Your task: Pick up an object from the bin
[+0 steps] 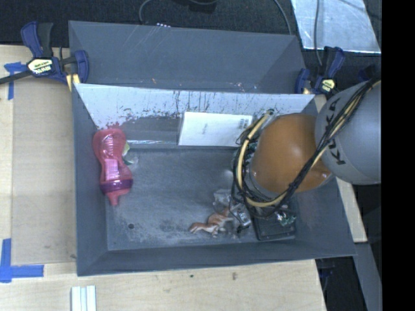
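My gripper (237, 212) is low in the bin's front right part, mostly covered by the arm's orange dome and cables. Right beside it on its left, a small brown toy figure (210, 225) lies on the bin floor near the front wall. I cannot make out whether the gripper touches the figure. A small pale grey piece (222, 198) lies just above the figure, close to the gripper.
A pink plastic bottle (112, 164) lies lengthwise against the left wall. A flat white box (213, 129) leans on the back wall. The arm comes in from the right over the bin's right side.
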`<state>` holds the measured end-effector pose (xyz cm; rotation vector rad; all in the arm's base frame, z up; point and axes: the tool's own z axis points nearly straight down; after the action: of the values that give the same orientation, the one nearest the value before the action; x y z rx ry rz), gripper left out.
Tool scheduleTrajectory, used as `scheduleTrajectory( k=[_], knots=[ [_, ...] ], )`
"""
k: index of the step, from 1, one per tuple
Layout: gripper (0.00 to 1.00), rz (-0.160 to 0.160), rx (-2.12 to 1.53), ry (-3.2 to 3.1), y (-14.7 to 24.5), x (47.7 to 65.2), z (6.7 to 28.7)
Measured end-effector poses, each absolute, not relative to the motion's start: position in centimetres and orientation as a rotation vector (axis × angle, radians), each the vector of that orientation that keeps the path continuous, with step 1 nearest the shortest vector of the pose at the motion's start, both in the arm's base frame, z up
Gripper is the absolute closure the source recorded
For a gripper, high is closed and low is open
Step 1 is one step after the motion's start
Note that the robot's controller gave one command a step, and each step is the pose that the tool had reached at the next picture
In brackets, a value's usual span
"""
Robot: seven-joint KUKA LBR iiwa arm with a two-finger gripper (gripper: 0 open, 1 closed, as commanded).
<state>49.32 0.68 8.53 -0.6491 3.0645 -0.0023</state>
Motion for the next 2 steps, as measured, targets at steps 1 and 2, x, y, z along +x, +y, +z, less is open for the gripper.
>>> scheduleTrajectory(
  k=[1,2],
  knots=[
    [1.0,-0.003,-0.648,3.065,0.7,49.3,8.5],
    [1.0,-0.002,-0.565,3.078,0.2,49.6,20.9]
  ],
)
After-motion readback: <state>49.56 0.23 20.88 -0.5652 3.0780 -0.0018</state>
